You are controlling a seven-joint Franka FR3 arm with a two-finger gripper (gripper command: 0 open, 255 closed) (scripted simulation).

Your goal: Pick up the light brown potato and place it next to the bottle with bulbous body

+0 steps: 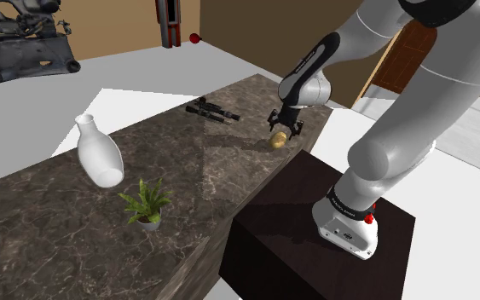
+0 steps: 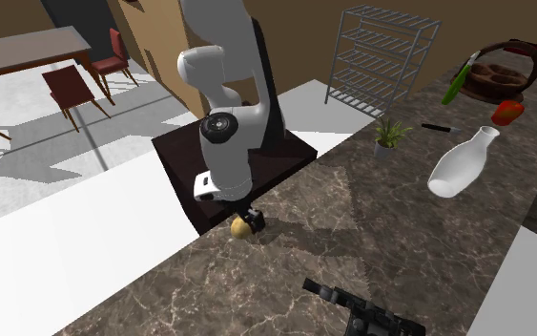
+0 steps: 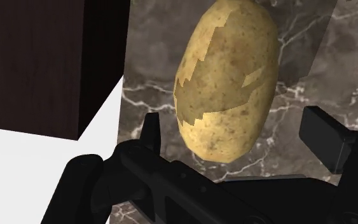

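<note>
The light brown potato (image 1: 276, 141) lies on the dark marble counter (image 1: 76, 222) near the edge closest to the stand. My black gripper (image 1: 283, 128) hangs low right over it, fingers open. In the wrist view the potato (image 3: 225, 83) lies between the two fingers (image 3: 327, 137), which stand apart and do not clasp it. The second exterior view has the gripper (image 2: 250, 221) just above the potato (image 2: 240, 227). The white bottle with a bulbous body (image 1: 98, 152) stands far along the counter toward the shoulder view's left and shows again as the bottle (image 2: 462, 162) at the second exterior view's right.
A small potted plant (image 1: 148, 204) stands near the bottle. A black gun-shaped object (image 1: 212, 110) lies on the counter behind the potato. The dark stand (image 1: 315, 230) abuts the counter. A bowl (image 2: 500, 76) and a wire rack (image 2: 381, 57) stand beyond the bottle.
</note>
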